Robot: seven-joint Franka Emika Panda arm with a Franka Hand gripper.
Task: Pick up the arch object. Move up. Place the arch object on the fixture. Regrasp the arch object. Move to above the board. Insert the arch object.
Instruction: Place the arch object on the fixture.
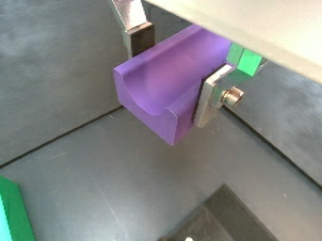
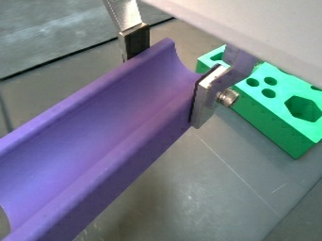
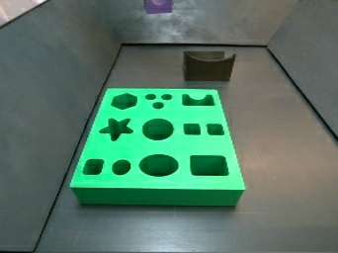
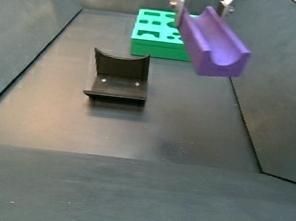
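The floor [image 3: 158, 222] is a matte dark grey sheet, faintly scuffed, hemmed in by slanted grey walls [image 4: 24, 38] that form a shallow trough in both side views.

The board [image 3: 161, 148] is the largest thing on it: a bright green rectangular slab with smooth plastic faces, pierced with cut-outs, among them a star, a hexagon, circles, squares and an arch notch. In a side view it fills the middle of the floor; in a side view [image 4: 160, 33] it lies at about 12 o'clock, behind the other pieces. A corner of it shows in a wrist view [image 2: 277, 108].

The arch object [image 4: 212, 41] is a matte purple elongated block with a smooth U-shaped channel along its length, channel facing up. It hangs in the air, off the floor, at roughly 1 o'clock from the fixture in that side view, and only its lower edge peeks in at 12 o'clock in a side view [image 3: 160, 5]. Both wrist views show the trough close up [image 1: 170, 89] [image 2: 107, 155].

The fixture [image 4: 119, 77] is a dark brown-black blocky holder with a curved notch in its top, standing on the floor apart from the board [image 3: 209, 64].

The gripper [image 1: 176, 64] is clenched on the arch object, its silver plate fingers [image 2: 210, 94] pressing the block's two long sides.
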